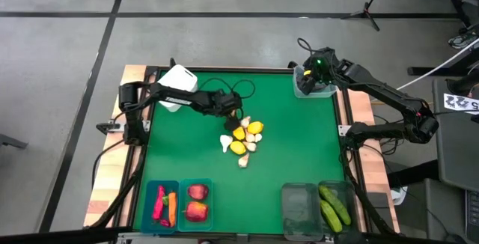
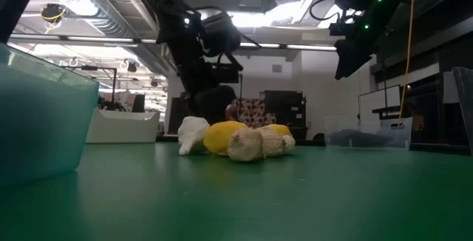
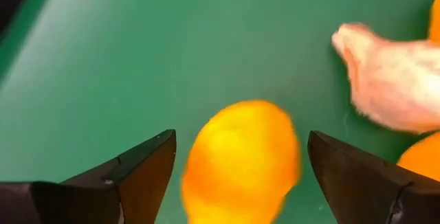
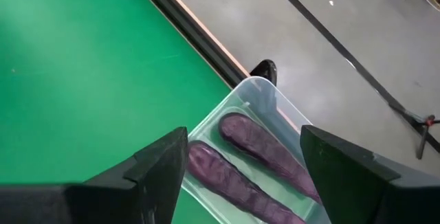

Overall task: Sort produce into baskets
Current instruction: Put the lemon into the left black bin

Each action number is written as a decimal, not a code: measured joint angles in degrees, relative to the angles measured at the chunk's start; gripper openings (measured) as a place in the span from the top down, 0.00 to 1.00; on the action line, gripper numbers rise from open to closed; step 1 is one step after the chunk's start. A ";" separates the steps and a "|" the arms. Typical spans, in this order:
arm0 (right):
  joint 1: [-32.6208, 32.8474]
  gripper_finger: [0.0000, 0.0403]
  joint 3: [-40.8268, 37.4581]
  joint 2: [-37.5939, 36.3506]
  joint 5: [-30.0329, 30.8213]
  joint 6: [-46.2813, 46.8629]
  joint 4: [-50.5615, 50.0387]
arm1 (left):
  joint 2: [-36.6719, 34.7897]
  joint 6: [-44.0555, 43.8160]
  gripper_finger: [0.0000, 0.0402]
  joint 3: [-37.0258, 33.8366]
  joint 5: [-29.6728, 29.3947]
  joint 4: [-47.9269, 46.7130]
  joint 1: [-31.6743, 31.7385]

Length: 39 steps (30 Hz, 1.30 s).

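A heap of yellow lemons (image 1: 241, 141) and white garlic bulbs (image 1: 227, 142) lies on the green mat at the table's middle. My left gripper (image 1: 233, 118) hangs over the heap's far-left side, slanting down. It is open, one finger on each side of a lemon (image 3: 240, 162), with a narrow gap showing at both sides. A garlic bulb (image 3: 392, 80) lies just beyond. My right gripper (image 1: 314, 75) is open above the clear tub (image 4: 258, 90) at the far right corner, where two purple eggplants (image 4: 254, 148) lie.
A white box (image 1: 178, 87) stands at the far left behind my left arm. Two teal bins at the near left hold red peppers and a carrot (image 1: 163, 205) and apples (image 1: 197, 203). Two dark-tinted bins (image 1: 299, 206) stand near right, one holding cucumbers (image 1: 334, 205).
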 joint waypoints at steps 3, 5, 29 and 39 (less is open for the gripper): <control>0.00 0.30 0.00 0.00 -0.07 0.03 0.01 | -0.46 0.39 0.19 0.04 -0.33 -0.90 0.29; 0.00 0.30 0.00 0.00 -0.07 0.03 0.01 | -0.24 0.62 0.19 -0.33 -0.27 -1.09 0.55; 0.00 0.30 0.00 -1.06 -1.21 1.24 -2.18 | -0.13 2.02 0.50 -2.36 4.51 1.05 3.33; -0.04 0.30 -0.02 -10.62 -5.16 1.34 -0.32 | -8.08 -2.04 0.47 0.86 6.57 1.58 -1.51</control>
